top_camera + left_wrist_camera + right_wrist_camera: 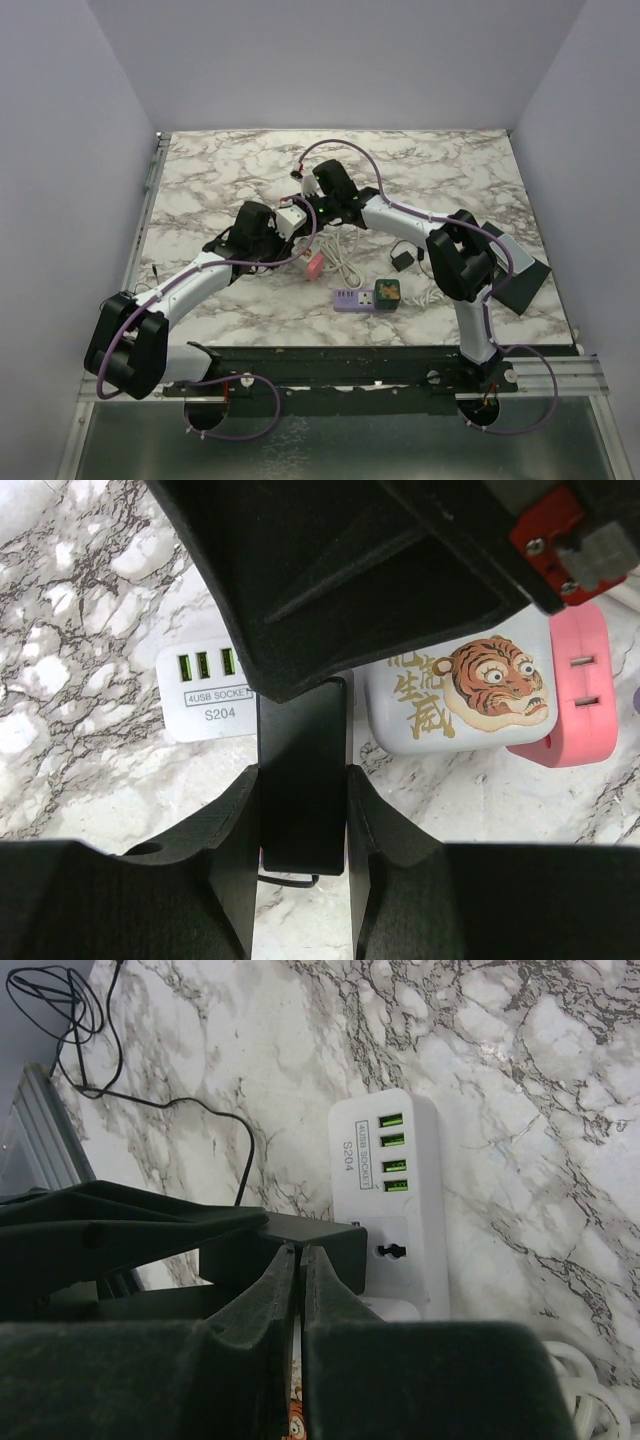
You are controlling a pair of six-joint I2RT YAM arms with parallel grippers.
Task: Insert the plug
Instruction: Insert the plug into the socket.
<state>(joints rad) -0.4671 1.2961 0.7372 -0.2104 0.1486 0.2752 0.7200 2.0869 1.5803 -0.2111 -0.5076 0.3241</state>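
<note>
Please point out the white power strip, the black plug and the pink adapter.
white power strip (400,1215), right wrist view, face below USB ports.
black plug (300,770), left wrist view, middle of its body.
pink adapter (585,682), left wrist view, between its two slots.

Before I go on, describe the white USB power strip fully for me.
The white power strip is a glossy plastic bar lying flat on the marble table. One end has four green USB ports beside a label reading 4USB SOCKET S204, then an empty universal socket. A tiger-printed adapter appears plugged in further along. The black plug held by the left gripper overlaps its edge; contact is unclear.
</note>
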